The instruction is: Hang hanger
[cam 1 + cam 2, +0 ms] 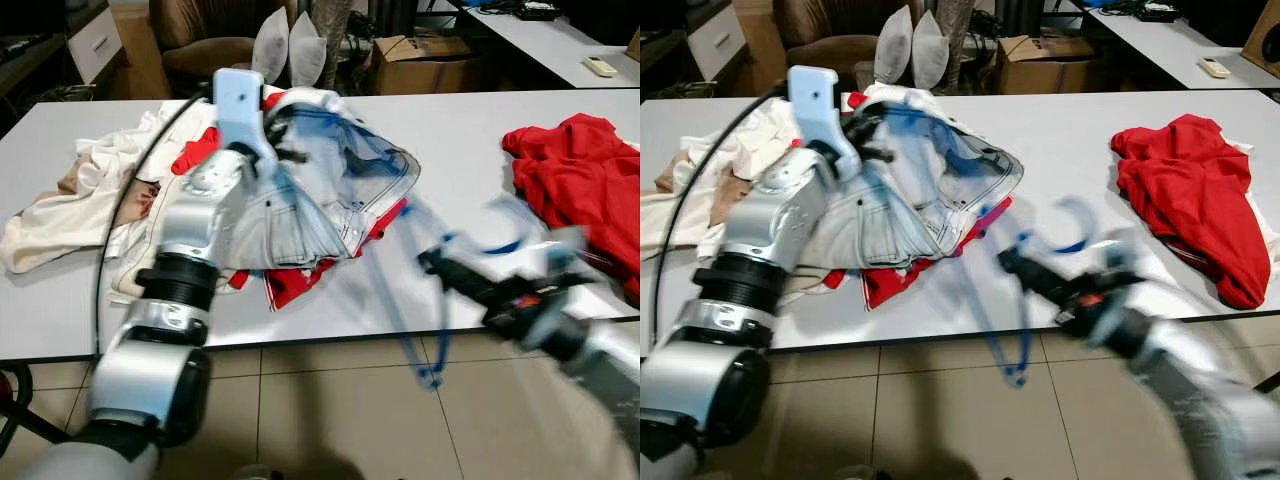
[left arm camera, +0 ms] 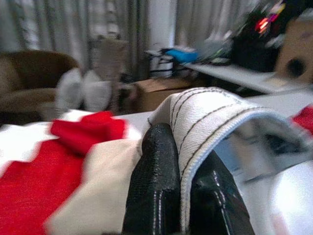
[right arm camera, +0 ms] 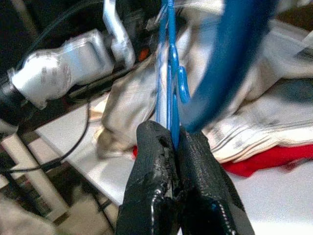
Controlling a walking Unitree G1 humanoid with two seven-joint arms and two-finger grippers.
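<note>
1. The right hand (image 1: 1012,262), right of centre in the head views, is clamped on a thin bar of the blue hanger (image 3: 168,73); the wrist view shows both black fingers (image 3: 151,161) pressed onto the plastic, seemingly so the frame can be steered into the garment.
2. The hanger is blurred; its hook (image 1: 1072,228) curls just above the hand while one limb hangs below the worktop (image 1: 450,130) edge, and the rest reaches up-left into the pale denim garment (image 1: 330,190).
3. The left hand (image 2: 183,191), upper left of centre, is pinched shut on the garment's stitched waistband (image 2: 210,112), lifting it so the opening gapes towards the hanger.
4. Beneath lie red cloth (image 1: 290,285) and cream clothes (image 1: 70,210); a red shirt (image 1: 1185,200) sits well apart at right.
</note>
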